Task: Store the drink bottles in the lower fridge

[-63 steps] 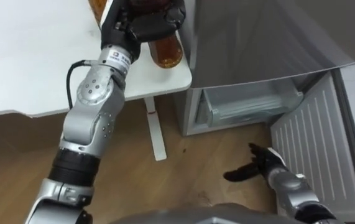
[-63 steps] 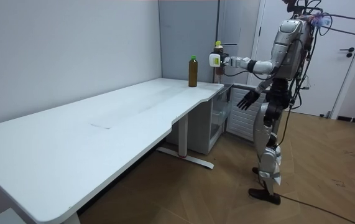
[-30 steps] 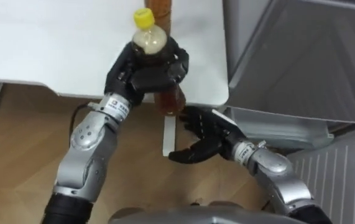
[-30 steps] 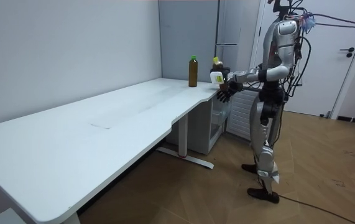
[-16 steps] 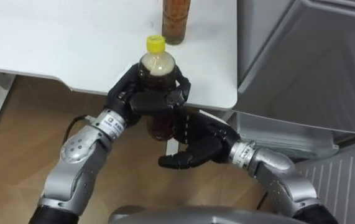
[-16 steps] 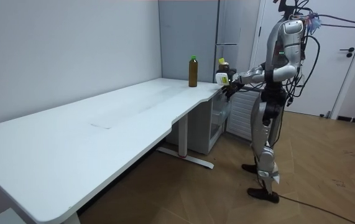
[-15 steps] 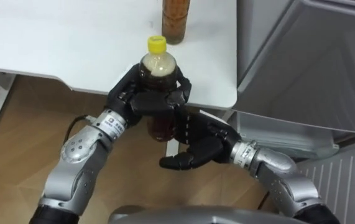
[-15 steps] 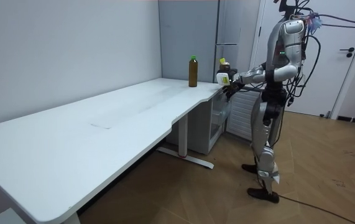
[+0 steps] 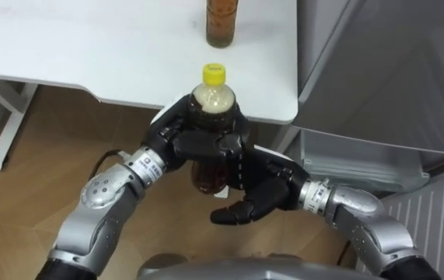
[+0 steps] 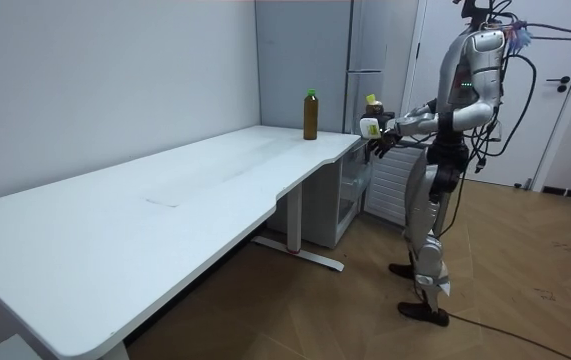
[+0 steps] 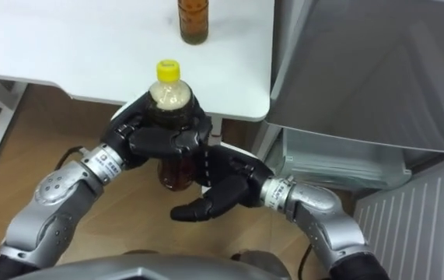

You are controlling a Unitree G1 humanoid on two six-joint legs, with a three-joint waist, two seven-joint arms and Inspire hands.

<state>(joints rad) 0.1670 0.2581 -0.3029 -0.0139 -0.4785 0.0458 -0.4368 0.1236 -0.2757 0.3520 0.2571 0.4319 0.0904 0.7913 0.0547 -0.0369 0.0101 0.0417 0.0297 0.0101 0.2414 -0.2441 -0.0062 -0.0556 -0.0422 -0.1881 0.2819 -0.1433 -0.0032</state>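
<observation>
Left eye view: the bottle (image 9: 212,103) is upright, yellow cap on top, long axis vertical, held in the air just off the front edge of the white surface (image 9: 89,39), over the wooden floor (image 9: 19,210). The left hand (image 9: 198,145) is wrapped firmly round its middle. The right hand (image 9: 256,190) sits just beside the lower half, fingers spread and loose; I can't tell if it touches. The second bottle (image 9: 223,19) stands on the surface behind.

Room view: this one adds the stance. The robot is upright at the surface's end, in front of the fridge (image 10: 370,35), both arms forward at about waist height, the bottle's cap pointing up.

Right eye view: a wider look to the right, with the fridge's lower compartment open, a clear drawer (image 11: 338,167) inside and the door (image 11: 408,225) swung out, ribbed side showing.
</observation>
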